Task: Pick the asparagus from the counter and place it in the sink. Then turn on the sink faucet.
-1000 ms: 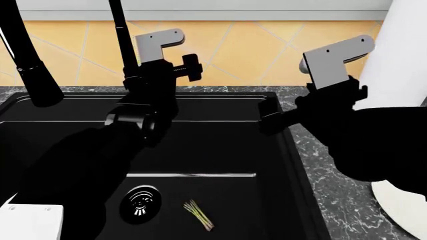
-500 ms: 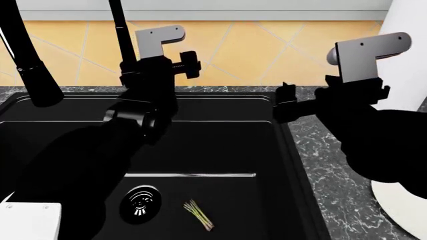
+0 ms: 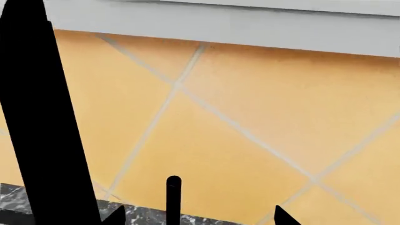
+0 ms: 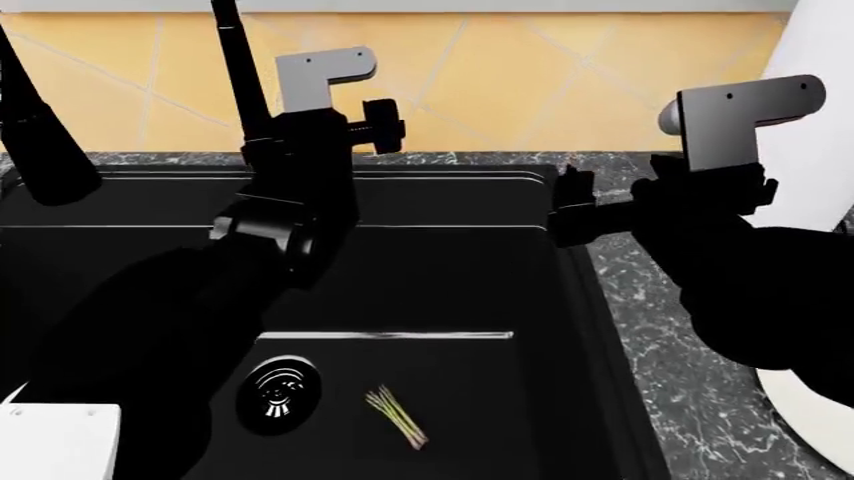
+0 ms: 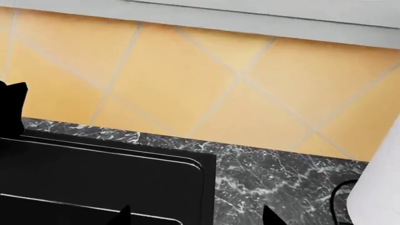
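Nothing to read anywhere I look: no words, no brand marks, no numbers, no signs. The grey blocks on my arms are blank, the yellow wall tiles (image 4: 534,80) carry only grout lines, the counter (image 4: 667,340) shows only white veining, and the sink (image 4: 441,280) and its drain are unmarked.

Asparagus (image 4: 396,416) flat in sink (image 4: 441,270) — beside drain.
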Controlling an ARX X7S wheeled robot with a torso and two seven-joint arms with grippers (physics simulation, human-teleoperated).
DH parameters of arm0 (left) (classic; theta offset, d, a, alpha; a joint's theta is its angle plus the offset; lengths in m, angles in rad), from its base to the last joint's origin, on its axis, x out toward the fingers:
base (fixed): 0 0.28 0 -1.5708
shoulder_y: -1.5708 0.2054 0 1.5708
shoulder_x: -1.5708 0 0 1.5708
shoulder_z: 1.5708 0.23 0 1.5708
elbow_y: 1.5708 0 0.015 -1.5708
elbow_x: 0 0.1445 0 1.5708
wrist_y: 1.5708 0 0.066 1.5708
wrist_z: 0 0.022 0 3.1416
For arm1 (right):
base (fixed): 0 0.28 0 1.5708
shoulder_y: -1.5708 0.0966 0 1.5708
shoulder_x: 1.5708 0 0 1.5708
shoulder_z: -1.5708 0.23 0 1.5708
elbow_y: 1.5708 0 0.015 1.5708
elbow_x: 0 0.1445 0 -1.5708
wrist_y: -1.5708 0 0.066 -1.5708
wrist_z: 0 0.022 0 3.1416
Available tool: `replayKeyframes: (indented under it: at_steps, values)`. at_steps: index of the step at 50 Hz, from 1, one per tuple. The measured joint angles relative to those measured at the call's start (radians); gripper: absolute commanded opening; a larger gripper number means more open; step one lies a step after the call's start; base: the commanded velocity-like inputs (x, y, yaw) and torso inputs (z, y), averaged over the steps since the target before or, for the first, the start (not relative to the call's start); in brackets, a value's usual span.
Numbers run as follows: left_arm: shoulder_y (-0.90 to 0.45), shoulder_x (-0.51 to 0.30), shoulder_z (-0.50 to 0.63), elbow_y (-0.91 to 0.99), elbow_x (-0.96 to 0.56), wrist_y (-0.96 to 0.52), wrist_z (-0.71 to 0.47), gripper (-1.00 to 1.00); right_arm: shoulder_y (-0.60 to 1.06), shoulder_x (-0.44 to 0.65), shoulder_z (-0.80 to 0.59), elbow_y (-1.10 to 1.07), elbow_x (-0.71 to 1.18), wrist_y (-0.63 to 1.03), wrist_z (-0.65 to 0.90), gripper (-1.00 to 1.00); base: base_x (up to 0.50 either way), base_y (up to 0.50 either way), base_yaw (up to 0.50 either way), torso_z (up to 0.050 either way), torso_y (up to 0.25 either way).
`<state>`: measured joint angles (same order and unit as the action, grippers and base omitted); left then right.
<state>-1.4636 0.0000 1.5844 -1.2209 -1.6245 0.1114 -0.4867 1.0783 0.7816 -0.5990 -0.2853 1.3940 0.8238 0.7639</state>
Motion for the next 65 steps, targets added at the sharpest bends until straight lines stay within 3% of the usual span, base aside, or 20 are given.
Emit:
replayKeyframes:
  at_steps: [26, 65]
  values:
    - [-0.008, 0.0, -0.008, 0.011, 0.024, 0.068, -0.012, 1.0, -0.009, -0.008, -0.015, 0.005, -0.009, -0.002, -0.022, 1.0, 0.0, 0.0, 0.0, 0.0, -0.011]
    - [0.008, 0.0, -0.003, 0.027, -0.005, 0.057, 0.01, 1.0, -0.031, -0.01, -0.008, 0.014, -0.017, -0.033, -0.037, 1.0, 0.0, 0.0, 0.0, 0.0, 0.0]
